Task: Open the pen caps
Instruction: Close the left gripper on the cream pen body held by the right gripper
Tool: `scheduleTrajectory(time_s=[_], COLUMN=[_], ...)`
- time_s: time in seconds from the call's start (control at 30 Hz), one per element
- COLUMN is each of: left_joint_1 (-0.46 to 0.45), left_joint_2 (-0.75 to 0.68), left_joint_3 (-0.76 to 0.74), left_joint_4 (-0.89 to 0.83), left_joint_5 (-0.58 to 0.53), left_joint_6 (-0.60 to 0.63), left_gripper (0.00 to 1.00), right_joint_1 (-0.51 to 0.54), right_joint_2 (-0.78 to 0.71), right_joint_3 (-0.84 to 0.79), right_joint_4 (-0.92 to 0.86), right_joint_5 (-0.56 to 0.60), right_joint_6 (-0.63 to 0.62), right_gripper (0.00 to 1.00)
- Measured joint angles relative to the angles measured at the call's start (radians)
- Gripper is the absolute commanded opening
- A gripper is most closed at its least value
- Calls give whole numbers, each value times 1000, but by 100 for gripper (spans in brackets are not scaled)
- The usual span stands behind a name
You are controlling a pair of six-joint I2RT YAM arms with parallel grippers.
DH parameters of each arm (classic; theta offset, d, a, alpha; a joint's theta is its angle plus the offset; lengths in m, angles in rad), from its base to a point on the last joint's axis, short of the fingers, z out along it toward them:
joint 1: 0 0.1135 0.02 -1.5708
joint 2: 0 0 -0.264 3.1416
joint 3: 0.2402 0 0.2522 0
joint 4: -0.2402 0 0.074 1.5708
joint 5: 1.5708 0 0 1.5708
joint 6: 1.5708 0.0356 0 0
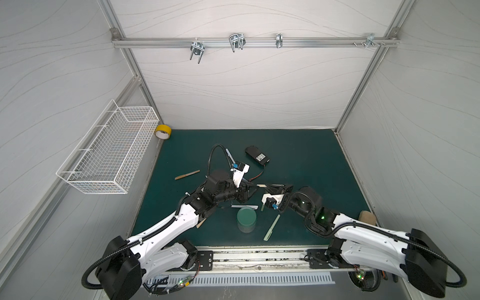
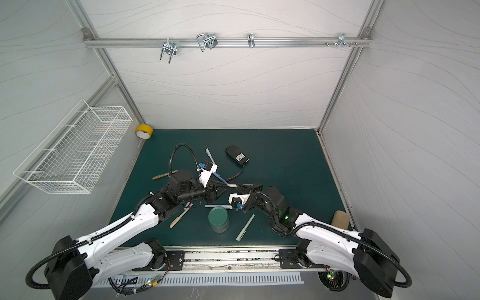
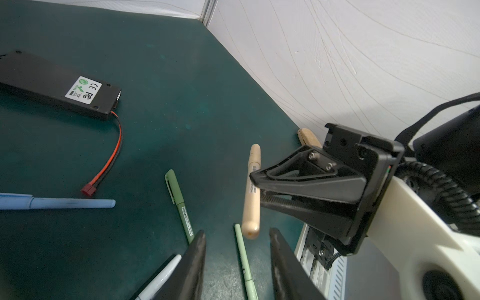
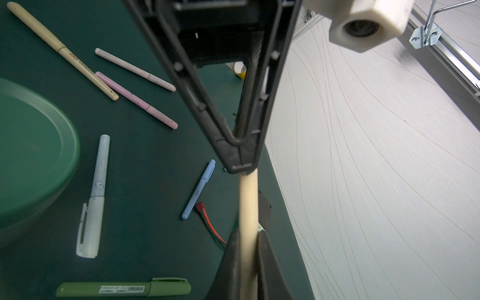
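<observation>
My right gripper (image 4: 248, 233) is shut on a tan pen (image 4: 248, 205) and holds it level above the mat, as both top views show (image 1: 261, 185) (image 2: 233, 186). My left gripper (image 3: 236, 231) faces it, open, its two fingers either side of the pen's rounded free end (image 3: 250, 231), which hangs just beyond the tips, apart from them. I cannot tell which end carries the pen cap. Other capped pens lie on the mat: a light green one (image 1: 271, 228), a brown one (image 1: 187, 174), a blue one (image 3: 57, 203), a dark green one (image 4: 124, 288), a white one (image 4: 94, 200) and a pink one (image 4: 136, 100).
A black battery pack (image 1: 256, 155) with a red wire lies behind the grippers. A round green lidded tub (image 1: 246, 218) stands in front of them. Yellow tape (image 1: 162, 131) sits in the back left corner, a wire basket (image 1: 109, 148) hangs on the left wall, and a wooden block (image 1: 367, 218) lies at the right edge.
</observation>
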Motion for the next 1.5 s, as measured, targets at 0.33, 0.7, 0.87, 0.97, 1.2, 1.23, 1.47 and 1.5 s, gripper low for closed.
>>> scheduleTrajectory(time_s=[0.33, 0.7, 0.87, 0.97, 1.2, 1.23, 1.47, 1.5], left_joint_1=[-6, -9, -10, -10, -11, -11, -15, -15], left_joint_2=[11, 21, 34, 42, 53, 55, 61, 61], left_joint_3=[2, 16, 18, 23, 33, 34, 45, 45], left_joint_4=[0, -2, -3, -9, -10, -10, -13, -13], left_joint_5=[4, 14, 17, 18, 23, 26, 34, 34], left_joint_6=[5, 10, 10, 11, 19, 19, 24, 24], left_gripper=[32, 28, 27, 27, 16, 13, 3, 2], right_joint_1=[24, 41, 48, 49, 51, 51, 52, 52], right_joint_2=[0, 20, 26, 26, 27, 27, 27, 27], right_joint_3=[0, 0, 0, 0, 0, 0, 0, 0], right_joint_4=[0, 0, 0, 0, 5, 5, 9, 9], right_joint_5=[0, 3, 5, 8, 16, 16, 31, 31], right_joint_6=[-12, -27, -36, -37, -41, -41, -41, -41], right_gripper=[0, 0, 0, 0, 0, 0, 11, 15])
